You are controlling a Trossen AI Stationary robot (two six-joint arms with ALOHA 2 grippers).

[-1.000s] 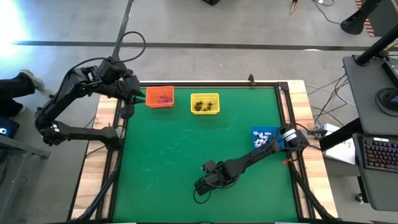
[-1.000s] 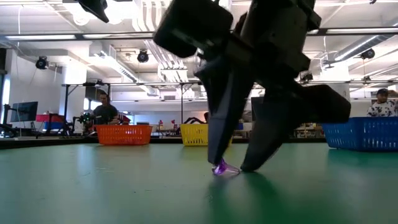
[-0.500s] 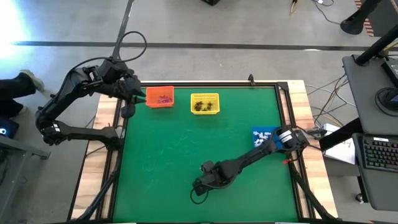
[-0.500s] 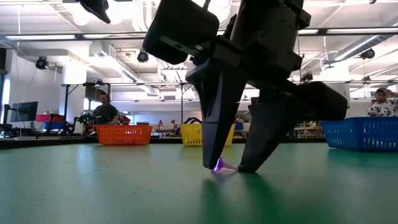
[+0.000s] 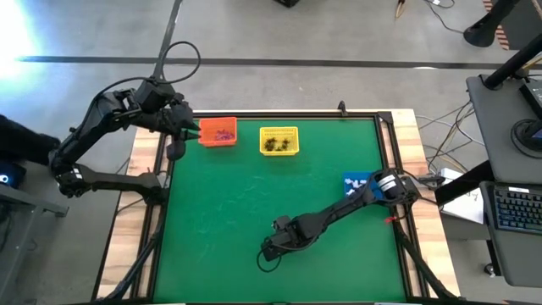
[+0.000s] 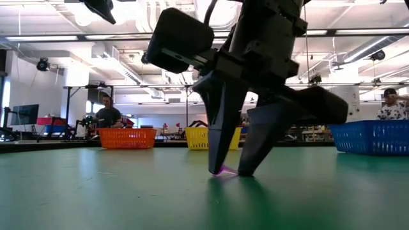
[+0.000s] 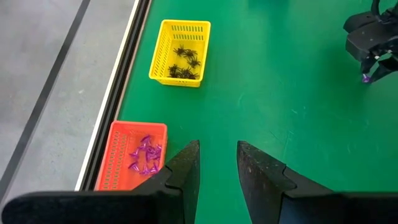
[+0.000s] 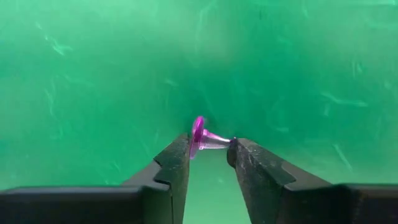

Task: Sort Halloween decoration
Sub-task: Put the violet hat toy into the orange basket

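Looks like sorting is nearly wrapped up tbh. Orange basket [image 7: 134,154] has a pile of purple trinkets, yellow basket [image 7: 180,52] is full of black spiders, and the blue basket [image 5: 357,185] over by the right arm's base holds the white ones, afaict.

Only loose piece I can spot is one purple trinket [image 8: 204,138] lying on the green surface [image 5: 254,195], near the front middle. Right pincer [image 8: 209,149] is down on it, fingers narrowed to a small gap w/ the trinket between the tips, prob touching both.

Left pincer [image 7: 216,163] hangs slightly open and empty above the orange basket's corner.

What's left imo: lift that purple one and carry it to the orange basket.
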